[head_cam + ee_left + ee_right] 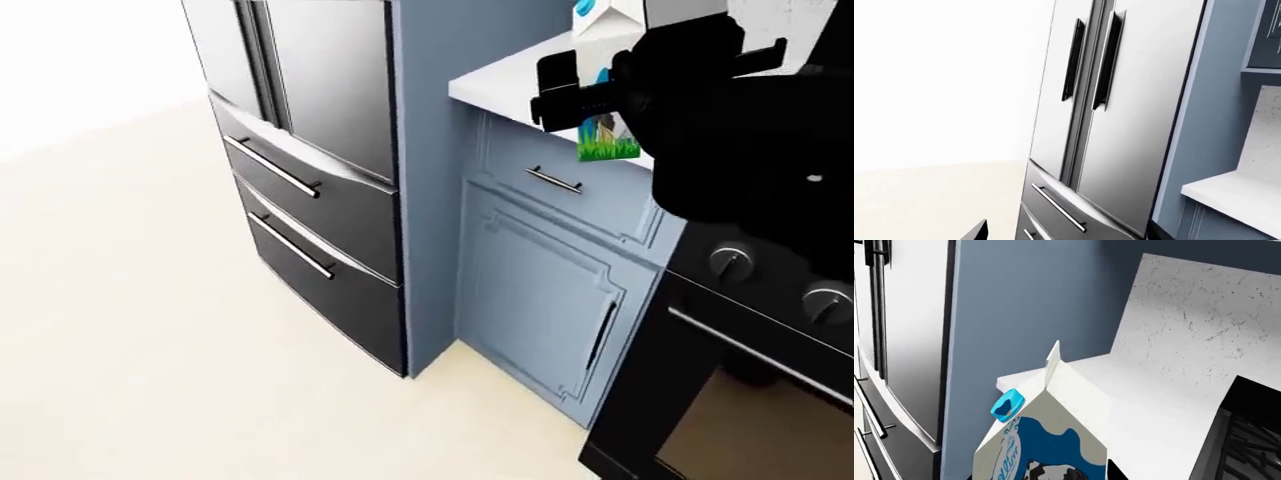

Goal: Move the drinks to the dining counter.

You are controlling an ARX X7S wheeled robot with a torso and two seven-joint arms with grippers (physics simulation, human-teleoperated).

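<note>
Nearest to us in the head view is the black right arm, whose right gripper point(583, 90) reaches across the milk carton point(607, 147); its two dark fingers lie at the carton's mid-height with the carton between them, so we read the claw as closed on it. Beyond that, the pale floor point(134, 350) fills the near side. The steel fridge point(334, 100) stands next, with two tall doors above and two drawers below, each with a bar handle. Just beside it is a blue side panel, then the light-blue cabinet point(534, 290) with a drawer and a door. At the far right sits the black oven point(747, 400) with round knobs point(730, 260). The white countertop point(501, 80) tops the cabinet, and the carton is upright over its front edge; it does not touch the top. From the right wrist, the carton's light-blue cap point(1007, 405) and cow picture show close up. Of the left gripper point(977, 232) we see both dark fingertips set wide apart, so it is open
</note>
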